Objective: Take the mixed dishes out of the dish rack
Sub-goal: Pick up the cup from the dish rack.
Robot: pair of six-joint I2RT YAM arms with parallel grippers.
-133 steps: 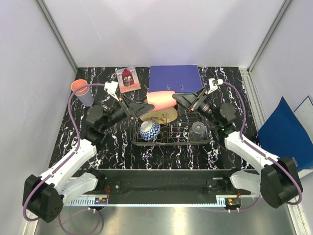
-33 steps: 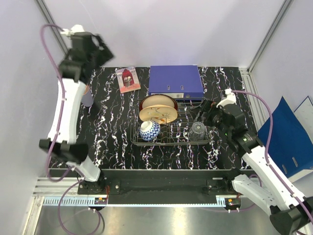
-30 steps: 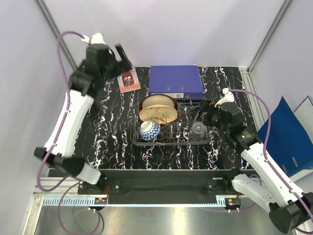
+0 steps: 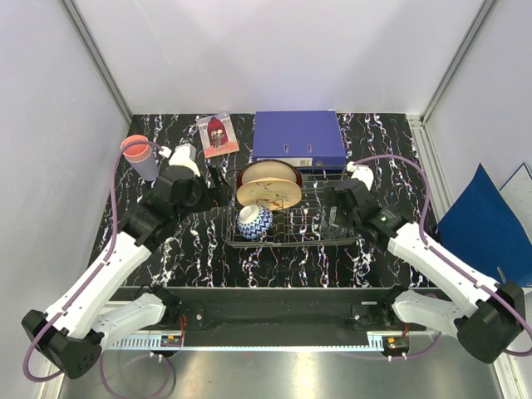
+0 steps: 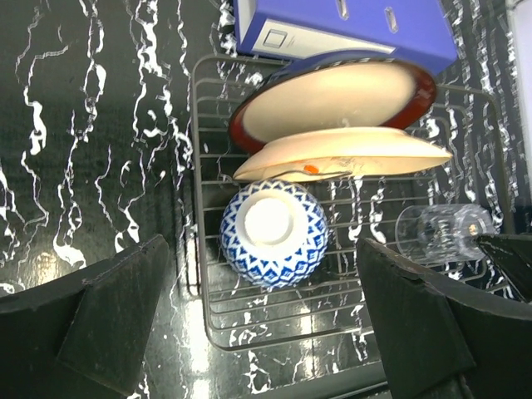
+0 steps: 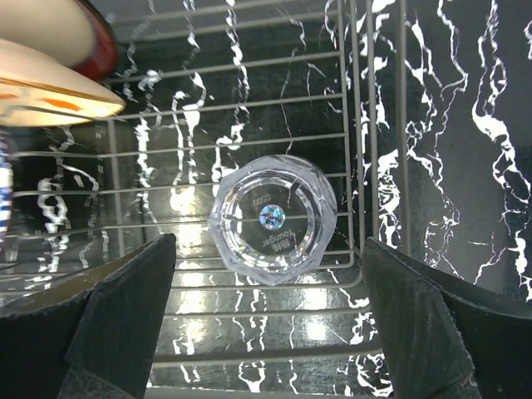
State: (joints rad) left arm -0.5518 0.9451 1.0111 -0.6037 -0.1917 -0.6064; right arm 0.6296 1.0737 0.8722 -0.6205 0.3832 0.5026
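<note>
Right tool [image 6: 268, 246] spread, empty — clear glass [image 6: 273, 218] centred beneath; left tool [image 5: 262, 248] spread — blue-white bowl [image 5: 274, 234] beneath.

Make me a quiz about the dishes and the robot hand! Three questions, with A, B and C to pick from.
1. What colours are on the patterned bowl in the dish rack?
A red and white
B blue and white
C green and yellow

2. Where is the clear glass?
A on top of the patterned bowl
B on the dish rack's wires, to the right of the bowl
C lifted in the air

3. How is the right gripper?
A shut on the clear glass
B shut on the patterned bowl
C open, above the glass

Answers:
1 B: the left wrist view shows a blue-and-white pattern on the bowl.
2 B: the glass sits upside down on the wires.
3 C: its jaws stand wide apart, one on each side of the glass, and do not touch it.
</note>
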